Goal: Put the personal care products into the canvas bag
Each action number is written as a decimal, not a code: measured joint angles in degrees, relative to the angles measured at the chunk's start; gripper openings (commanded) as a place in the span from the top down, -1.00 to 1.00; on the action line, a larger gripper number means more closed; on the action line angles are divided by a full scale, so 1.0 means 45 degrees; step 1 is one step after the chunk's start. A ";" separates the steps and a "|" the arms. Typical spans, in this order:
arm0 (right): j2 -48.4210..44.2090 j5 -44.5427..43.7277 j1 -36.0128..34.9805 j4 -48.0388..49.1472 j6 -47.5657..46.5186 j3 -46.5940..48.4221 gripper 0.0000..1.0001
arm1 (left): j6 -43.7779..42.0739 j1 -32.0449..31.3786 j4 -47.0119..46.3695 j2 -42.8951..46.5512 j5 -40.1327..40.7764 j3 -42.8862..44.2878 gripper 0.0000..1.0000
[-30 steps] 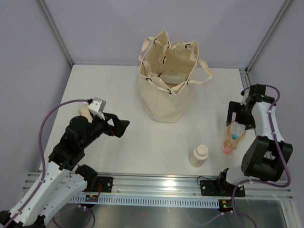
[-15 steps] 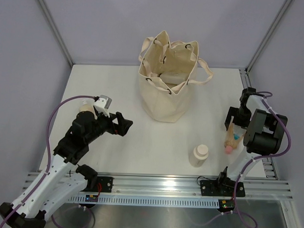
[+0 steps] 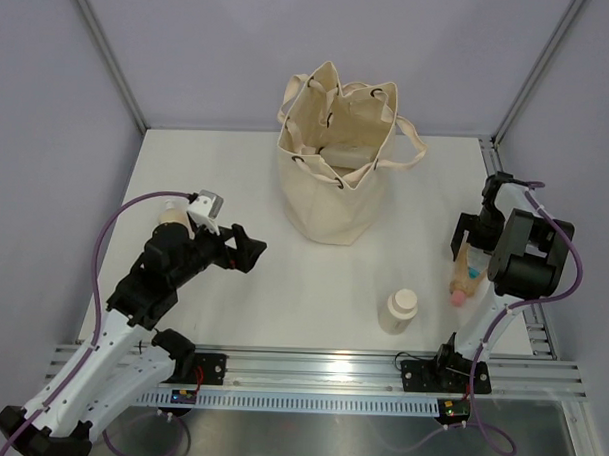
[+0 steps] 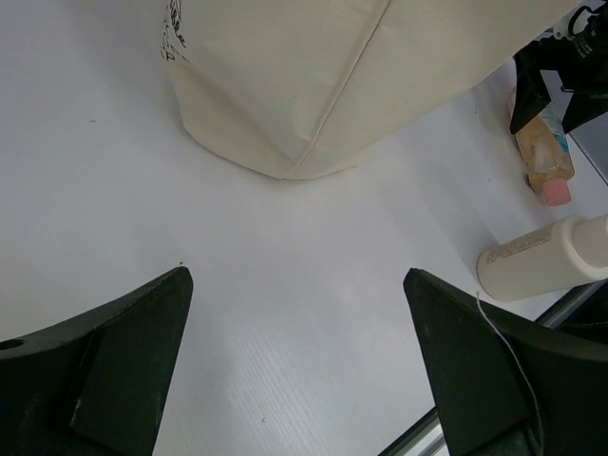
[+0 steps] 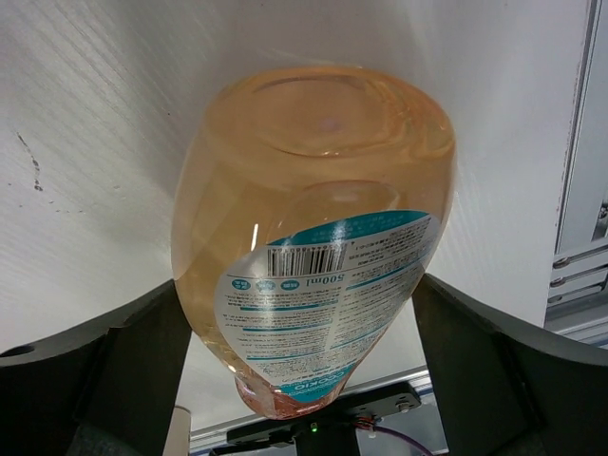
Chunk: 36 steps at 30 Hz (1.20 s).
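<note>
Here, the soft cream canvas bag (image 3: 334, 179) stands at 12 o'clock on the smooth white bench (image 3: 206, 175). The right fingers (image 5: 104, 380) are spread around the rounded clear bottle (image 5: 313, 256), which lies at 3 o'clock. The left fingers (image 4: 104, 370) stand wide apart, holding nothing.

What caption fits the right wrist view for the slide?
Right claw, jaws wide, straddles a clear bottle of peach liquid lying on the white table.
</note>
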State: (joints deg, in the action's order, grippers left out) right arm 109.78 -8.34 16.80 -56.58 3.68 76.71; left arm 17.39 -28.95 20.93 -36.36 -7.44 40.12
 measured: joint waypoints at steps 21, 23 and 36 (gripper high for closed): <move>-0.4303 0.5824 0.0126 0.3011 -0.2302 -0.0967 0.13 | 0.1729 0.0000 0.0622 0.1525 0.0044 -0.0024 -0.98; -0.4036 0.5989 0.0117 0.3060 -0.2390 -0.1146 -0.32 | 0.1807 0.0000 0.0831 0.1671 0.0102 -0.0024 -0.98; -0.3988 0.5076 -0.0282 0.1263 -0.2584 -0.2171 -0.99 | 0.1919 0.0000 0.1326 0.2433 0.0466 -0.0165 -0.98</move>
State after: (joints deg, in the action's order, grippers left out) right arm 91.83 14.50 15.53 -50.89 -7.94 66.94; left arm 26.02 -28.95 26.89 -25.41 -5.34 39.38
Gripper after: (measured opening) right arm 0.993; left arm 0.984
